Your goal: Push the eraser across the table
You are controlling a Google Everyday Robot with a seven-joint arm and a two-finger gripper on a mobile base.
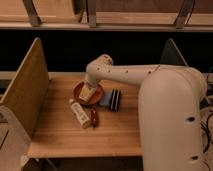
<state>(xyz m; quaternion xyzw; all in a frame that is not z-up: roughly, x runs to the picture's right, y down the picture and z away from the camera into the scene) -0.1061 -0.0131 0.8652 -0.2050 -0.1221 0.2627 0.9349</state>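
Observation:
The eraser, a small black block with pale stripes, lies on the wooden table near its middle, right of a light-blue pad. My arm reaches in from the right. My gripper hangs over a brown bowl, to the left of the eraser and apart from it, with the blue pad between them.
A white bottle lies in front of the bowl, with a slim reddish-brown stick beside it. Upright board panels stand at the left and right sides. My arm's large white body covers the table's right part.

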